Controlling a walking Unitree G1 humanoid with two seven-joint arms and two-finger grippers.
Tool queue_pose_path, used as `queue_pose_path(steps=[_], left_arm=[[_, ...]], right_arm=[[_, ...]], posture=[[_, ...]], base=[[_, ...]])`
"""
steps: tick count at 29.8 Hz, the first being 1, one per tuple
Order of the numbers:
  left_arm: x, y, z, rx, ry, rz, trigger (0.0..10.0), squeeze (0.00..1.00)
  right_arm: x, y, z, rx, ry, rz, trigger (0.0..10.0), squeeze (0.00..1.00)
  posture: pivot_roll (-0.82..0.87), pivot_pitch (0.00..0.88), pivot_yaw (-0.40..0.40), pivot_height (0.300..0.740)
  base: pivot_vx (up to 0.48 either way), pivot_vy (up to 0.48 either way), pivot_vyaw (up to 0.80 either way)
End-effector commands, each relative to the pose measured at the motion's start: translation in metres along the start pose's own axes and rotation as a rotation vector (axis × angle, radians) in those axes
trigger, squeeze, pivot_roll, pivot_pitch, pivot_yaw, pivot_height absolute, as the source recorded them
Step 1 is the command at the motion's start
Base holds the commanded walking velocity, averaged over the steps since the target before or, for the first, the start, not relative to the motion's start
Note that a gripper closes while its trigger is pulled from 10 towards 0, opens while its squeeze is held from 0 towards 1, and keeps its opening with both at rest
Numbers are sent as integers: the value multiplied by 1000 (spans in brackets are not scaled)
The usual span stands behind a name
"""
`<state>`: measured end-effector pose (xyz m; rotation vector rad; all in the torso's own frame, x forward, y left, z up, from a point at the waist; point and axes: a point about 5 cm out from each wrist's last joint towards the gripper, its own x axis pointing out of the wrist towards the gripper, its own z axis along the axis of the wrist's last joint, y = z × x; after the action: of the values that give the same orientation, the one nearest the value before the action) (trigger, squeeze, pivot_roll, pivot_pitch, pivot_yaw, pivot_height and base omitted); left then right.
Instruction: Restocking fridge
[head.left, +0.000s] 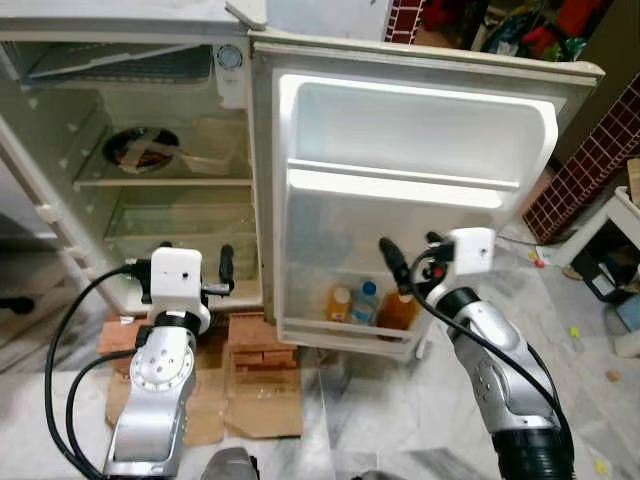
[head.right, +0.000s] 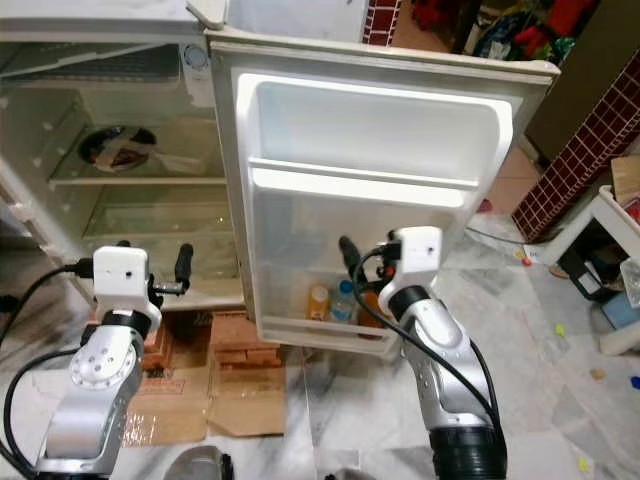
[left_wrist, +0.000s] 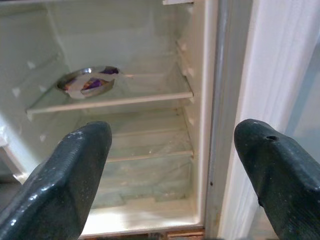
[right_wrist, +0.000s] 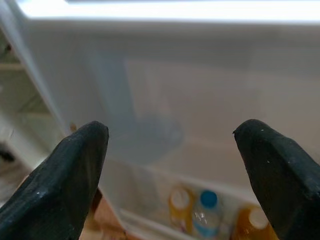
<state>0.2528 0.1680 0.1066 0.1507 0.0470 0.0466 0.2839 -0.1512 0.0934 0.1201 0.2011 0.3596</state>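
The small old white fridge (head.left: 250, 150) stands wide open on a stack of red bricks (head.left: 258, 340) and flattened brown cardboard (head.left: 250, 400), its door (head.left: 410, 190) swung out toward the room. Down in the bottom rack of that door sit three plastic bottles close together: a small orange-juice bottle with a white cap (head.left: 340, 303), a clear water bottle with a blue cap (head.left: 366, 302) just beside it, and a larger amber-filled bottle (head.left: 398, 310) partly hidden behind the right arm. The right tool (head.left: 412, 255) hangs above them in front of the door's inner wall, its two black fingers (right_wrist: 75, 170) spread wide and holding nothing. The left tool (head.left: 195, 262) is level with the cabinet's lower opening, also spread wide and empty, pointing at the glass shelves; on the middle shelf lies a round steel dish with something dark in it (left_wrist: 87, 82). I'd judge the bottles to be fairly light, with smooth rounded walls that could be slick if cold or wet, and thin enough to dent under a hard squeeze, the water bottle most of all. The safest hold looks to be across the body just under the shoulder, or the stiffer neck below the cap, coming from above since the rack's front lip covers their lower halves. Packed this tightly, a finger pushed between them could tip a neighbour.
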Motion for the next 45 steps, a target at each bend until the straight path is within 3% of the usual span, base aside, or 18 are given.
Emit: queue_pose_path(steps=[1,11,14,24,29,33,35,36,37,39,41,45], left_arm=[[1,-6,7,-5,-25,-19,10000,0],[1,-7,10,-5,-37,-25,10000,0],[-8,-9,0,-38,15,-16,10000,0],[-9,-8,-7,-46,56,5,10000,0],[-7,-2,-18,-155,160,123,10000,0],[-8,1,-24,-179,208,142,10000,0],[-8,1,-24,-184,215,136,10000,0],[-8,1,-24,-184,215,136,10000,0],[-8,1,-24,-189,223,131,10000,0],[-7,1,-24,-192,226,131,10000,0],[-7,0,-25,-193,235,126,10000,0],[-6,-1,-25,-186,240,117,10000,0]], right_arm=[[-3,-14,-6,-31,56,-11,10000,0],[-2,-21,-8,-39,79,-20,10000,0],[-2,-23,-10,-75,125,-6,10000,0],[8,-30,0,-123,69,-31,10000,0],[16,-31,14,-150,0,-60,10000,0],[21,-30,21,-140,-23,-55,10000,0],[21,-24,21,-94,-32,86,10000,0],[21,-24,21,-94,-32,86,10000,0],[16,-14,21,-67,-18,238,10000,0],[14,-11,20,-67,-12,284,10000,0],[4,0,17,-71,36,459,10000,0],[-8,4,9,-77,106,589,10000,0]], posture=[[78,0,-53,740],[81,0,-60,740],[85,0,-62,740],[87,0,-61,740],[90,0,-62,740],[92,0,-63,740],[97,0,-65,740],[97,0,-65,740],[95,0,-63,740],[95,0,-63,740],[92,0,-63,740],[94,0,-63,740]], base=[[0,-416,0],[246,-396,0],[424,-109,0],[453,0,181],[262,0,733],[0,0,709],[0,0,628],[0,0,556],[0,0,0],[0,0,0],[0,0,0],[0,0,0]])
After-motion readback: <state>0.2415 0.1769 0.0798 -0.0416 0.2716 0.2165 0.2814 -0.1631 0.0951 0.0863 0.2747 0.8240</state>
